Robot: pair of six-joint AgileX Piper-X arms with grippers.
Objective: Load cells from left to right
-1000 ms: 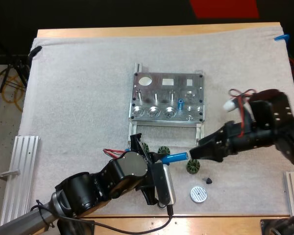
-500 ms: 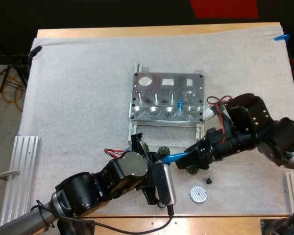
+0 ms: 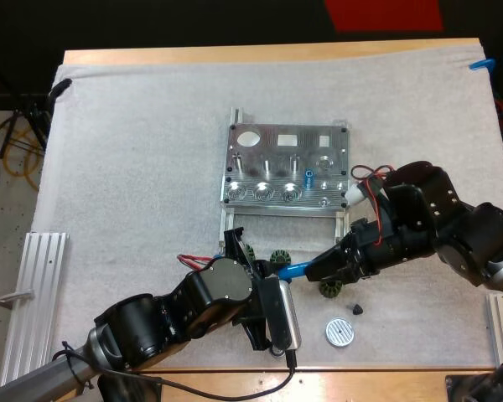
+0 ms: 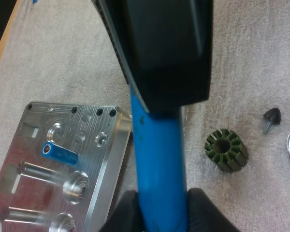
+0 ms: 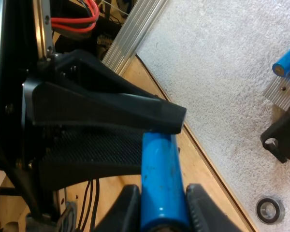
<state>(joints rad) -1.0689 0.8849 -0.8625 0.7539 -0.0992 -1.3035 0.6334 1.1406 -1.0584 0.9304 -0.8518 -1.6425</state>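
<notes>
Both arms have the same blue cell (image 3: 296, 270) right now. The left gripper (image 3: 274, 273) has its fingers clamped on one end, and the right gripper (image 3: 317, 270) has its fingers squeezing the other end. The cell sits over the white mat (image 3: 134, 167) covering the surface, just in front of the metal fixture (image 3: 285, 159). A second blue cell (image 3: 309, 177) is already in the fixture. A dark green ribbed ring (image 3: 331, 289) lies on the mat well below the right fingers.

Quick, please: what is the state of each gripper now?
Left gripper: shut on the blue cylinder.
Right gripper: shut on the same blue cylinder.
</notes>
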